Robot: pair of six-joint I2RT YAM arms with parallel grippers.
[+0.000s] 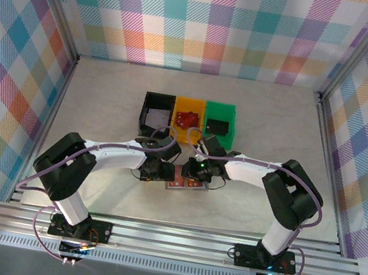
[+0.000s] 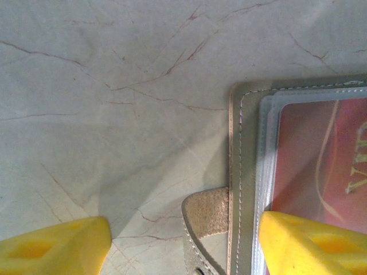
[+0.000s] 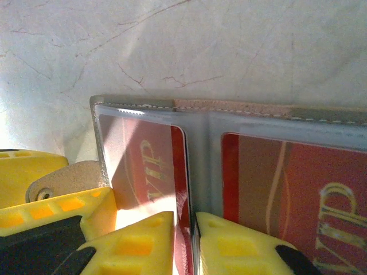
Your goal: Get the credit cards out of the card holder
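**As the card holder [image 3: 241,109] lies open, the right gripper [image 3: 192,246] closes in on a card at its fold**

Where the two panels meet, the right gripper's yellow fingers are almost pressed together. They are closing around the inner edge of the red card [image 3: 146,166], which rises with its clear sleeve through the thin slit between them. Just beside that slit, the second card [image 3: 298,189], also red, lies flat in the other panel's sleeve. Both cards carry gold lettering that runs toward the holder's far edge.

The left gripper [image 2: 183,246] is spread wide. One finger is over the bare table [image 2: 114,86] and the other sits on the holder's outer panel, next to the strap tab [image 2: 209,212].

From above, the holder lies flat and unfolded between the two grippers. Its long axis runs left to right, parallel to the table's near edge, and its fold points away from the arms. It sits near the row of black bin [image 1: 158,111], yellow bin [image 1: 189,118] and green bin [image 1: 219,124], on the arms' side of them and apart from them.
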